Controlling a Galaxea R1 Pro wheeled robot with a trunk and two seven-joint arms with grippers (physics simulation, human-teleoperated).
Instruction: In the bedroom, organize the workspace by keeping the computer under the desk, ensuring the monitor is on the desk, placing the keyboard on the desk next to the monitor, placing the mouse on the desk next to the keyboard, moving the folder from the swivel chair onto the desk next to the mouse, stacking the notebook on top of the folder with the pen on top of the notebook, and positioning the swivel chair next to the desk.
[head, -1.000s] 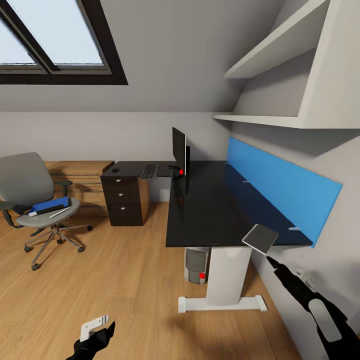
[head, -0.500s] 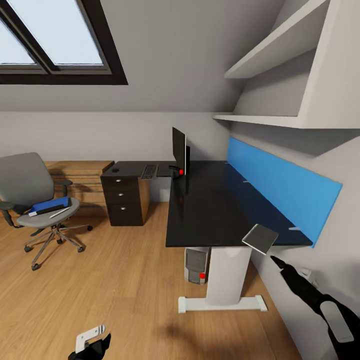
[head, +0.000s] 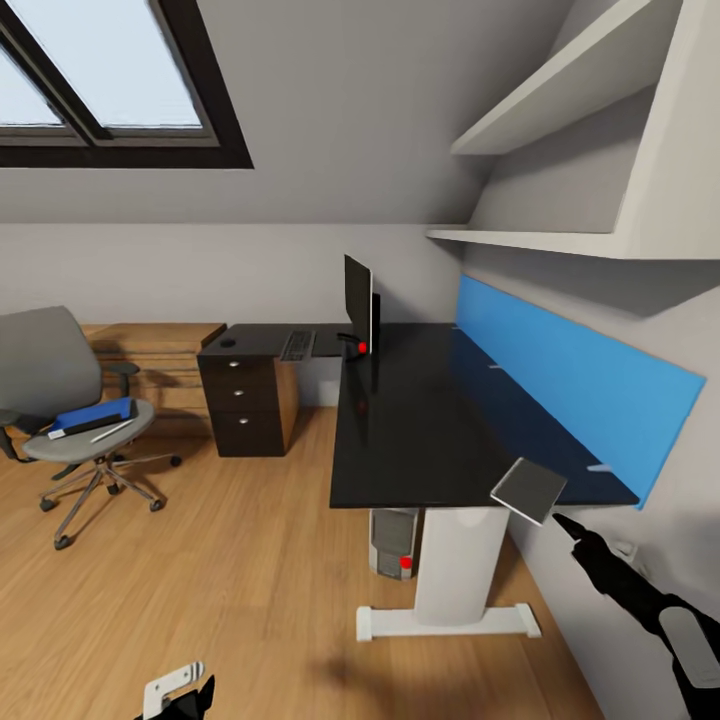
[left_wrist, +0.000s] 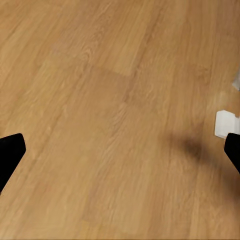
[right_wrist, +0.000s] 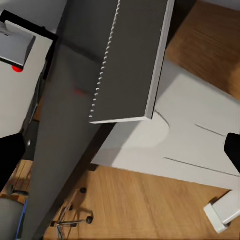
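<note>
Your right gripper (head: 565, 523) has its jaws spread wide. In the right wrist view its 2 dark fingertips (right_wrist: 11, 155) sit at opposite edges of the picture with nothing clamped between them. Just ahead of the tip is the notebook (head: 528, 490), a flat grey slab with its wire spiral running down 1 long edge. It is tilted at the near right corner of the desk (head: 420, 430) and sticks out past the edge. You cannot tell from these views whether it rests on the desk top.

Your left gripper (head: 175, 688) is low over the wooden floor (head: 230, 580), well apart from the desk. Its jaws are also wide apart and hold nothing.

Under the near end of the desk, beside the white leg (head: 455, 570), the computer (head: 392, 540) stands on the floor with a red light showing. On the desk top, the monitor (head: 357, 295) stands upright at the inner corner of the L, seen nearly edge-on. The keyboard (head: 298, 344) lies just beside it on the short wing. A small dark rounded thing (head: 230, 342), possibly the mouse, lies over the drawer unit (head: 245, 400).

The swivel chair (head: 45, 365) stands well apart from the desk, in front of the wooden dresser (head: 165, 345). On its seat lies the folder (head: 92, 415), with the pen (head: 112, 431) just beside it at the seat's front edge.
</note>
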